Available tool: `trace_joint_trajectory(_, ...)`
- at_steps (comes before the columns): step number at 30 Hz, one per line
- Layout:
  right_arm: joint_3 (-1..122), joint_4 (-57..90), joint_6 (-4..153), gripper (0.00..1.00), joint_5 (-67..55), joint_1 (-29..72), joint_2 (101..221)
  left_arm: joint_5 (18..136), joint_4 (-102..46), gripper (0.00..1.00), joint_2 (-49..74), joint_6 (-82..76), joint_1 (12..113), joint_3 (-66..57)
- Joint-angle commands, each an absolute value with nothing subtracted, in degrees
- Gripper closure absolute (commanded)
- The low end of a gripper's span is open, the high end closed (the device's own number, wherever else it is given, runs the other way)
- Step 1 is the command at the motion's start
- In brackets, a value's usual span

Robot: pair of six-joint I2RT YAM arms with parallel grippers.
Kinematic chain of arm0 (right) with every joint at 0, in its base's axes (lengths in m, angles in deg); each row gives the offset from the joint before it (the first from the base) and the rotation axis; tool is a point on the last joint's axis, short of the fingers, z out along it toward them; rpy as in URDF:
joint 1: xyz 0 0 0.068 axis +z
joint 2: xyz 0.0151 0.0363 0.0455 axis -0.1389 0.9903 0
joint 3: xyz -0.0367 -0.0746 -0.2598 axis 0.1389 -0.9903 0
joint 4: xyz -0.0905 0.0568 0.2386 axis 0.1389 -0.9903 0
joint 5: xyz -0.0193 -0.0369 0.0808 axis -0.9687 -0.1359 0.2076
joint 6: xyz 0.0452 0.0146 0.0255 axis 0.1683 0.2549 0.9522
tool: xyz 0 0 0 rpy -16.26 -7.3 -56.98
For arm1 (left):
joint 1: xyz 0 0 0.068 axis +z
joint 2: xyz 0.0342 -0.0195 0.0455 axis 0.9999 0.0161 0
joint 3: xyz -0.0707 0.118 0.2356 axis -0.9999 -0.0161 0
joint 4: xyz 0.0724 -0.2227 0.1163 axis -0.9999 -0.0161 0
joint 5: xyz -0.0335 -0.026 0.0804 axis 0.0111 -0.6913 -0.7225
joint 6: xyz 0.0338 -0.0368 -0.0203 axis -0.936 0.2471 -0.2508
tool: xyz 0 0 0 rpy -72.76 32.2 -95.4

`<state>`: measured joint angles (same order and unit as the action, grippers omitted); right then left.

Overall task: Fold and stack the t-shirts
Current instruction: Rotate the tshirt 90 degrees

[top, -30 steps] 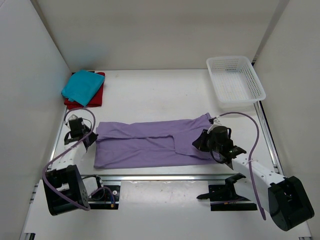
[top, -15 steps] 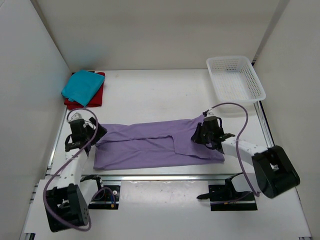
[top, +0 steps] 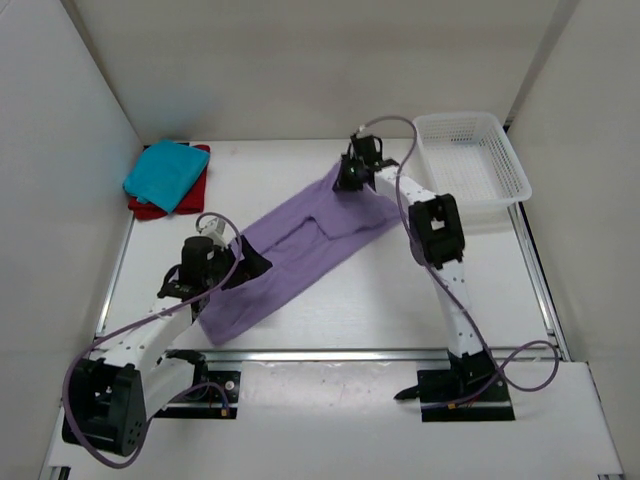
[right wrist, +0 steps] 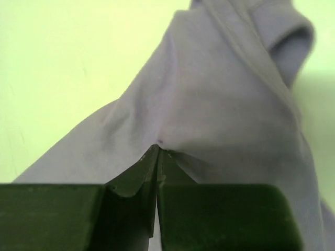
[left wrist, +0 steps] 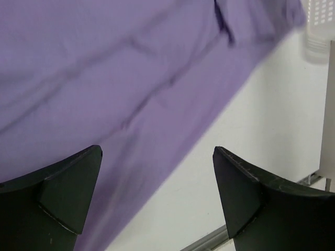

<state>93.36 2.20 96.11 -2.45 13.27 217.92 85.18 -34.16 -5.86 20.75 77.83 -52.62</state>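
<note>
The lavender t-shirt (top: 290, 255) lies stretched on a diagonal from the near left to the far middle of the table. My right gripper (top: 348, 182) is shut on its far end, and in the right wrist view the jaws (right wrist: 158, 152) pinch a fold of the lavender cloth (right wrist: 220, 104). My left gripper (top: 250, 265) hovers open over the shirt's near-left part. Its black fingers (left wrist: 63, 193) stand wide apart above the cloth (left wrist: 104, 68), with nothing between them. The teal-blue t-shirt (top: 165, 172) sits folded on top of the red t-shirt (top: 150, 207) at the back left.
A white lattice basket (top: 470, 160) stands at the back right, close to my right gripper, and its corner (left wrist: 319, 21) shows in the left wrist view. A metal rail (top: 340, 353) runs along the near edge. White walls enclose the table.
The left gripper has opened, let go of the lavender shirt's left end and shifted right. The right gripper has carried the shirt's right end far back, turning the shirt diagonal.
</note>
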Motion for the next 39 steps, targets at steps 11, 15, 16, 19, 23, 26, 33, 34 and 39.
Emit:
trace_joint_trajectory(11,92.1,0.1,86.0,0.56,-2.7,16.7,187.2,89.6,-27.9,0.01,-13.3,24.4,74.4,-59.0)
trace_joint_trajectory(15,57.4,16.0,92.2,1.0,0.2,20.0,170.1,90.8,-25.2,0.02,-13.8,25.5,73.3,-62.0)
trace_joint_trajectory(16,48.5,18.8,94.1,0.99,0.6,22.0,168.4,91.7,-25.3,0.01,-14.4,25.4,73.6,-62.6)
trace_joint_trajectory(19,35.2,26.2,96.9,0.99,-5.6,30.6,162.0,92.4,-28.8,0.02,-15.4,23.5,74.7,-61.8)
trace_joint_trajectory(23,30.0,31.7,102.4,0.77,-7.0,38.4,164.0,93.3,-36.8,0.01,-17.6,18.6,77.6,-58.5)
trace_joint_trajectory(26,32.6,33.0,105.4,0.57,-7.3,41.2,169.8,92.8,-39.7,0.02,-19.2,17.0,78.8,-57.1)
trace_joint_trajectory(33,39.9,32.3,113.0,0.55,-8.5,43.9,184.8,92.8,-41.9,0.01,-23.3,15.7,80.1,-58.2)
trace_joint_trajectory(34,40.0,33.3,113.9,0.59,-8.0,43.8,187.0,92.4,-42.5,0.01,-23.3,15.5,80.9,-58.0)
trace_joint_trajectory(39,39.4,34.4,117.9,0.67,-8.6,43.7,191.3,91.6,-45.7,0.01,-23.7,13.2,82.0,-55.8)
